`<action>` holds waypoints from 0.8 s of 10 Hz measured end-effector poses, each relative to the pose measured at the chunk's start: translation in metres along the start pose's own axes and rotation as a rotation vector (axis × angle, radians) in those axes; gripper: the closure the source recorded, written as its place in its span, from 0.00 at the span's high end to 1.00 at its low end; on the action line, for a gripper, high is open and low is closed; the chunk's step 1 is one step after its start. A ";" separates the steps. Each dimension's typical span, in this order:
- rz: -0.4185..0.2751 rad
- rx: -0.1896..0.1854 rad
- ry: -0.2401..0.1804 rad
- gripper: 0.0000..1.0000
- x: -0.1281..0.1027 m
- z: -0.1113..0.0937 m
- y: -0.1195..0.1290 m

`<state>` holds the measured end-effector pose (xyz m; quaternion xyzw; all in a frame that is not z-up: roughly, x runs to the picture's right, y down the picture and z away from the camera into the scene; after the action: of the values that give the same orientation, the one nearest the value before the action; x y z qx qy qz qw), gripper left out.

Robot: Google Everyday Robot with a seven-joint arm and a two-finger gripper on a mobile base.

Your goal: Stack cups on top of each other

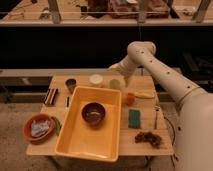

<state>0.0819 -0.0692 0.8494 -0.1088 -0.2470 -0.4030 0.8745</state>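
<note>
Nothing legible anywhere (labels, brands, numbers included).

Table (145, 107): tray (67, 120), dark cup (71, 84), cream cup (96, 80), green cup (115, 84); end effector (120, 70) near it.

Three cups (71, 84) (96, 79) (115, 84), two bowls (93, 112) (27, 134), one tray (75, 146), one gripper (120, 72), its jaws near the cups.

dark grey-brown cup (71, 84): upright, left end of the row, behind the tray's (80, 136) far left corner
cream-white cup (96, 80): upright, middle, just behind the tray's far rim
light green cup (115, 84): upright, right end
stacking: none, all three apart
gripper (120, 75): in the air near the light green cup
</note>
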 end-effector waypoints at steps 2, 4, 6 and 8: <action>0.014 -0.042 -0.016 0.80 0.003 0.018 0.012; 0.047 -0.069 -0.029 0.80 0.009 0.040 0.024; 0.085 -0.089 -0.041 0.80 0.017 0.057 0.035; 0.132 -0.101 -0.032 0.80 0.027 0.073 0.044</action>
<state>0.1052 -0.0293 0.9259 -0.1754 -0.2325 -0.3547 0.8885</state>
